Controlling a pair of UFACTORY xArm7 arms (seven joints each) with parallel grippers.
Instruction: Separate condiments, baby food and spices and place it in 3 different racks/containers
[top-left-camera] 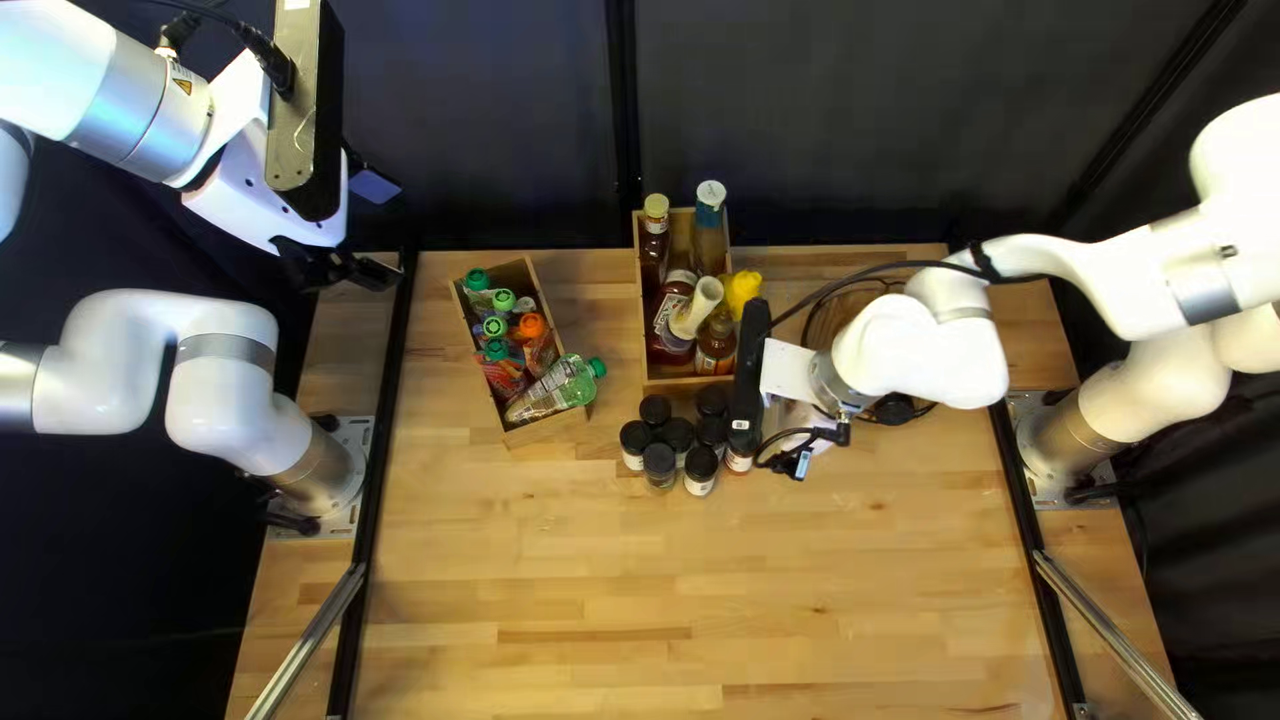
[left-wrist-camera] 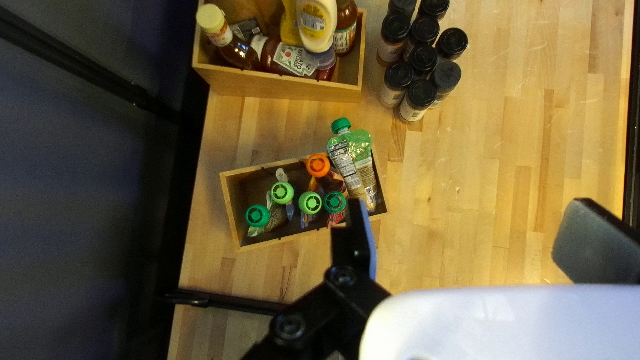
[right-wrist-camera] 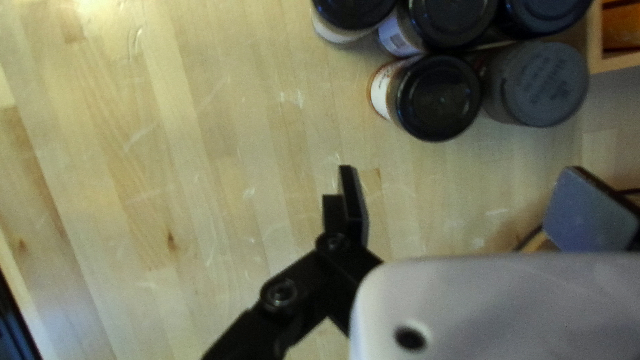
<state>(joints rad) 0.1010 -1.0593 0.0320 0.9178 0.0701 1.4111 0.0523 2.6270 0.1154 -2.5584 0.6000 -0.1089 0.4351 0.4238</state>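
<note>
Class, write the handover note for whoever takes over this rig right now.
Left gripper: jaws open, holding nothing.
Right gripper: jaws open, holding nothing, beside the spice jars.
Done: condiments stand or lie in one wooden box; baby food pouches are in another box, one leaning over its rim.
Left: the spice jars, grouped on the table, need their own container; I cannot make out one for them.

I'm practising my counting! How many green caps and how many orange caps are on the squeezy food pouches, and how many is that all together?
Green caps: 5
Orange cap: 1
Total: 6
</note>
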